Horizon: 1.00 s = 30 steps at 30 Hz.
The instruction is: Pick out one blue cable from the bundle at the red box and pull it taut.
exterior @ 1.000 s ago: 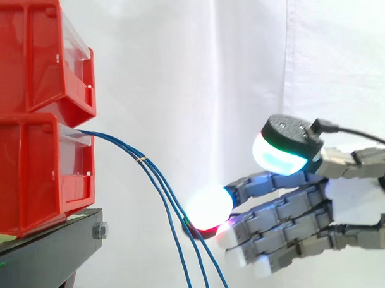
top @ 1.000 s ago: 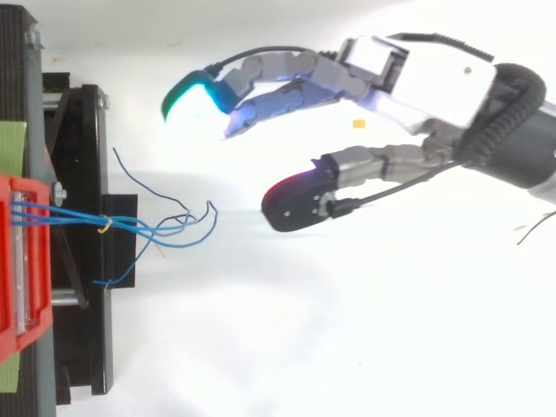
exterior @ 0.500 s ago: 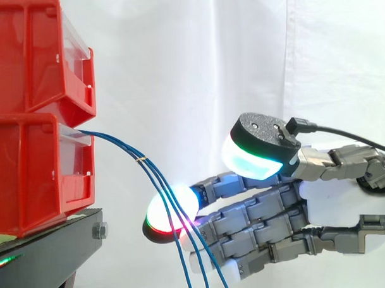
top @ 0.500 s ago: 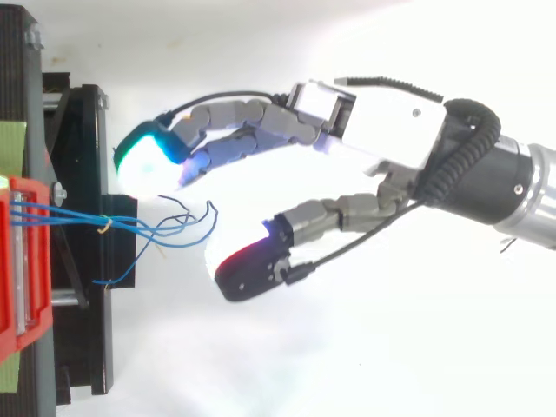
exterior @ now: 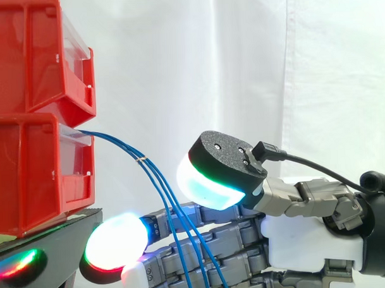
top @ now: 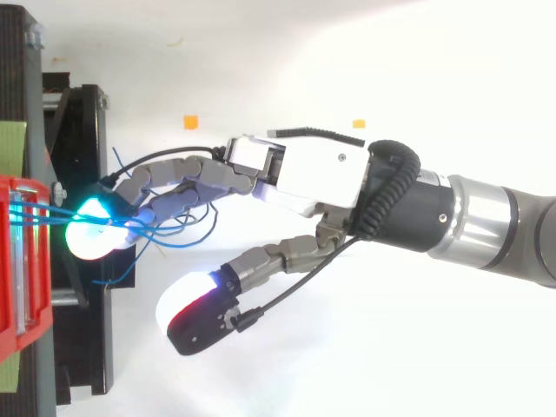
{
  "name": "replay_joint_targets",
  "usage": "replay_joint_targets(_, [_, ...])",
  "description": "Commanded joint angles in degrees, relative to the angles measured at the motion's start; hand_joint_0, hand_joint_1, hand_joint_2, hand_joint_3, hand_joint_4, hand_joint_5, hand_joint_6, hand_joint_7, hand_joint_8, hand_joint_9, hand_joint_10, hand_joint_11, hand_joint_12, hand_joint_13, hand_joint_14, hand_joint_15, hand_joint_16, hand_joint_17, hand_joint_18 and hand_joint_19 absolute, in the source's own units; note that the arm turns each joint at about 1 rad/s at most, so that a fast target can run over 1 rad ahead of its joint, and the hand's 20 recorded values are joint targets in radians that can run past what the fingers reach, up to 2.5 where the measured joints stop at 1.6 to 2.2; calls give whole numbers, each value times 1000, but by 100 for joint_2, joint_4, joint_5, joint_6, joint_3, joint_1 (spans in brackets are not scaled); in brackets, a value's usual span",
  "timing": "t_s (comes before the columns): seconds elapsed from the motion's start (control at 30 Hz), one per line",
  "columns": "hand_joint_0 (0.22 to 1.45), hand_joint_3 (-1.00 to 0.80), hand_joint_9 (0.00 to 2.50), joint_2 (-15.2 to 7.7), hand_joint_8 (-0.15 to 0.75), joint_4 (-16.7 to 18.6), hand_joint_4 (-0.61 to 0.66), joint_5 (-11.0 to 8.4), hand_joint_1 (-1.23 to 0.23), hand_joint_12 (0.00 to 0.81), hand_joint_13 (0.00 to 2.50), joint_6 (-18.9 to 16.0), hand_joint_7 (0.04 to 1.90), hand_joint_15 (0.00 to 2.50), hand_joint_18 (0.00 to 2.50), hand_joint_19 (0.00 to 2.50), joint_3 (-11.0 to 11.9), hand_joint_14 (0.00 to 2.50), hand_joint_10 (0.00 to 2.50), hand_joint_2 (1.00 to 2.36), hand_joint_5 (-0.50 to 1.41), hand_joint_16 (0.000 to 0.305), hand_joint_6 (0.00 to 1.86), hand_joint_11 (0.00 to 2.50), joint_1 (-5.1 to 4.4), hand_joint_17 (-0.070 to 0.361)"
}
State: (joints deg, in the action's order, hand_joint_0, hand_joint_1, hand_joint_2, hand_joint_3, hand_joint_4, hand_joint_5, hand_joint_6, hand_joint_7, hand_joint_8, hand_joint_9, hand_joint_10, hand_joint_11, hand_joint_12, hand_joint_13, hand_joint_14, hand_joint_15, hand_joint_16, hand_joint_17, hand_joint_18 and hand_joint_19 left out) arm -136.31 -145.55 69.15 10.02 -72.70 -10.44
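Hand (top: pixel 313 169) advanced to blue cables (exterior: pixel 141 159); fingers (top: pixel 187 174) spread wide open, nothing gripped.

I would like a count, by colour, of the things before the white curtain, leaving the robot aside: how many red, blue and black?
Red bins: 2
Blue cables: 3, counted in the side view
Black stand: 1
Total: 6

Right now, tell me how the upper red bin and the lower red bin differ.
The upper red bin sits stacked on the lower red bin, while the lower one rests on the black stand. A bundle of blue cables comes out of the lower bin's front; none leave the upper bin. Both are red, with a clear panel at the front.
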Motion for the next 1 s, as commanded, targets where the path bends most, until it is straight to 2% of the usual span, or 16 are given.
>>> replay_joint_targets(0.0, [436, -500, 592, -9, 241, -9, 184, 55, -663, 321, 494, -62, 697, 337, 391, 510, 19, 11, 13, 1000, -184, 46, 502, 361, 33, 103])
replay_joint_targets(0.47, [475, -500, 621, -18, 244, -9, 199, 152, -498, 313, 515, -325, 753, 351, 385, 513, 19, 12, 15, 1000, -167, 43, 502, 366, 95, 97])
replay_joint_targets(0.7, [505, -500, 632, -18, 241, -9, 188, 275, -534, 301, 516, -501, 761, 354, 384, 523, 19, 13, 14, 1000, -168, 41, 502, 381, 200, 92])
replay_joint_targets(0.97, [526, -464, 625, -18, 232, 18, 186, 565, -576, 294, 525, -598, 774, 356, 391, 525, 19, 13, 15, 1003, -167, 40, 502, 379, 341, 89])
